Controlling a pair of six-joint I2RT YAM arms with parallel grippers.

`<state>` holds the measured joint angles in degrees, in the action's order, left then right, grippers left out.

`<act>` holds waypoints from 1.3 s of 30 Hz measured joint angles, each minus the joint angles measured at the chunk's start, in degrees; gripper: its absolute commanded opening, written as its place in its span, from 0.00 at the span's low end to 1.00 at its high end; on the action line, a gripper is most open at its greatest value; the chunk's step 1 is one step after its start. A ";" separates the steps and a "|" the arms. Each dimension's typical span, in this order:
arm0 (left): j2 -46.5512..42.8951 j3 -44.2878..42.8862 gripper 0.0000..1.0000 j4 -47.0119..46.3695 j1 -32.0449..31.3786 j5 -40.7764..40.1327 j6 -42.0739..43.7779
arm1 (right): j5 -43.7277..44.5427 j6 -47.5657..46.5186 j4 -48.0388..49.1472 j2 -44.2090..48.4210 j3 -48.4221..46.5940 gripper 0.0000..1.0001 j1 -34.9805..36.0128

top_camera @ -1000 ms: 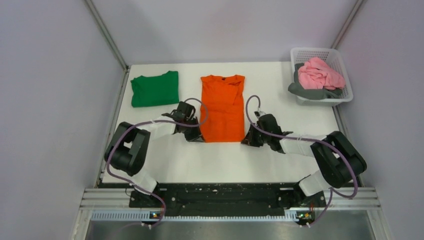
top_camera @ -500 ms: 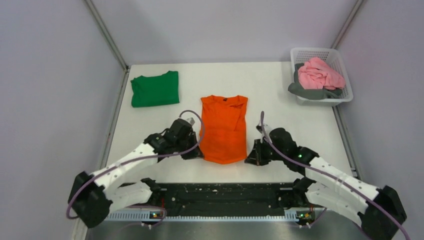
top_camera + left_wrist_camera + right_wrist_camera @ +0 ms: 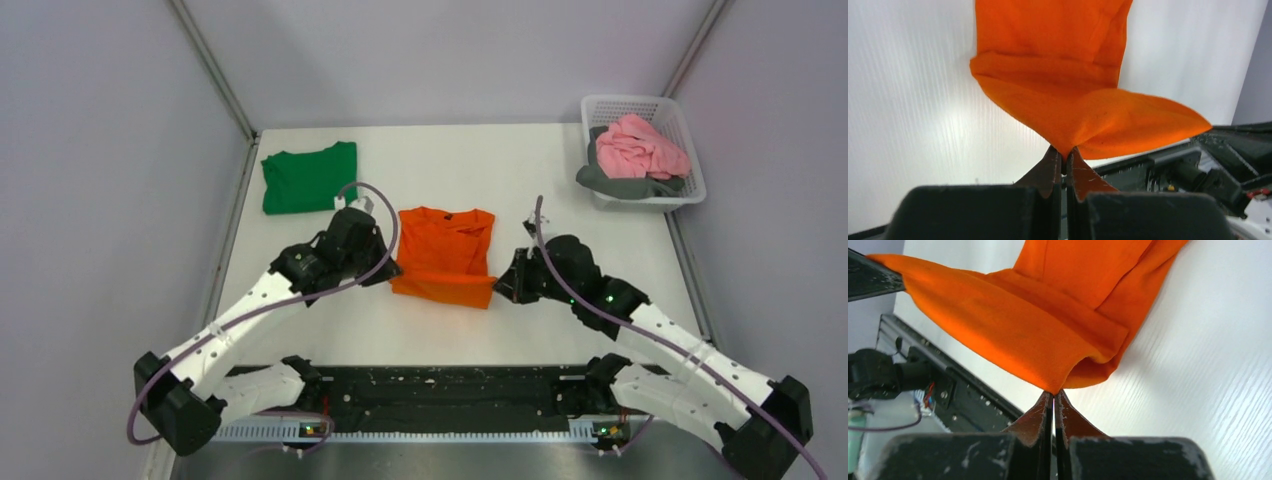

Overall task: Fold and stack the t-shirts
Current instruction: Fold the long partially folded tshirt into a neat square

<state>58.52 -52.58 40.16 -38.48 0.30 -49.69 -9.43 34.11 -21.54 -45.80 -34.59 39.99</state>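
Observation:
The orange t-shirt (image 3: pixel 442 262) lies mid-table with its near hem lifted and doubled back over its lower half. My left gripper (image 3: pixel 388 270) is shut on the hem's left corner (image 3: pixel 1064 150), held above the table. My right gripper (image 3: pixel 497 288) is shut on the hem's right corner (image 3: pixel 1054 388). The hem sags between the two grippers in both wrist views. The dark green t-shirt (image 3: pixel 310 177) lies folded at the far left of the table, apart from both grippers.
A white basket (image 3: pixel 680 192) stands at the far right with a pink garment (image 3: pixel 638 148) on a grey garment (image 3: pixel 620 183). Grey walls close in the left, back and right. A black rail (image 3: pixel 440 385) runs along the near edge.
Both grippers first dragged the orange t-shirt towards the near edge, then lifted its near hem and carried it away from me, so the shirt now looks about three-quarters as long.

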 measured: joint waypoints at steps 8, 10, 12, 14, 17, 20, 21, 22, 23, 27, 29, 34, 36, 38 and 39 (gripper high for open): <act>15.43 -11.89 0.00 -1.99 7.13 -1.40 4.66 | 6.43 -2.62 6.25 -12.92 -6.73 0.00 -3.85; 19.47 -14.32 0.00 -2.86 8.85 -0.70 5.77 | 6.99 -2.67 7.78 -15.04 -7.91 0.00 -5.44; 23.30 -16.96 0.00 -3.26 10.54 1.14 6.84 | 7.37 -2.93 9.03 -16.98 -9.03 0.00 -6.75; 26.88 -19.80 0.00 -3.37 12.02 2.99 7.85 | 7.58 -3.15 9.90 -18.62 -9.90 0.00 -7.80; 32.28 -24.26 0.00 -3.65 13.88 5.16 9.33 | 7.54 -3.67 11.08 -21.46 -11.58 0.00 -9.55; 37.68 -28.72 0.00 -3.63 15.30 7.50 10.78 | 6.99 -4.24 13.05 -25.16 -13.16 0.00 -11.72; 39.19 -29.88 0.00 -3.69 15.65 7.87 11.02 | 6.84 -4.39 13.73 -26.53 -13.55 0.00 -12.33; 40.85 -31.12 0.00 -3.67 16.00 8.09 11.23 | 6.60 -4.55 14.88 -28.35 -14.08 0.00 -13.09; 42.62 -32.39 0.00 -3.65 16.33 8.26 11.41 | 6.34 -4.61 16.13 -30.12 -14.43 0.00 -13.68; 51.49 -39.67 0.00 -2.51 17.70 8.90 11.91 | 4.96 -4.98 20.90 -38.82 -16.76 0.00 -15.67; 56.81 -44.13 0.08 -1.73 18.34 8.61 11.96 | 4.39 -5.14 22.75 -44.30 -19.12 0.00 -16.65; 66.12 -52.30 0.59 1.62 19.30 7.63 12.24 | 2.91 -5.62 25.40 -55.25 -24.90 0.57 -18.40; 68.41 -54.58 0.93 2.75 19.67 7.72 12.61 | 1.86 -5.77 24.96 -58.14 -27.19 0.76 -18.84; 68.96 -55.43 0.99 3.80 19.91 7.78 13.05 | 0.55 -6.19 24.52 -60.30 -29.75 0.98 -19.17; 68.94 -55.49 0.99 4.11 19.98 7.80 12.94 | 0.15 -5.70 24.41 -60.59 -30.27 0.99 -19.17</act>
<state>127.46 -108.07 44.27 -18.50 8.10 -36.75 -9.28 28.40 2.87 -106.39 -64.86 20.82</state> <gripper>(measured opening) 0.917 0.810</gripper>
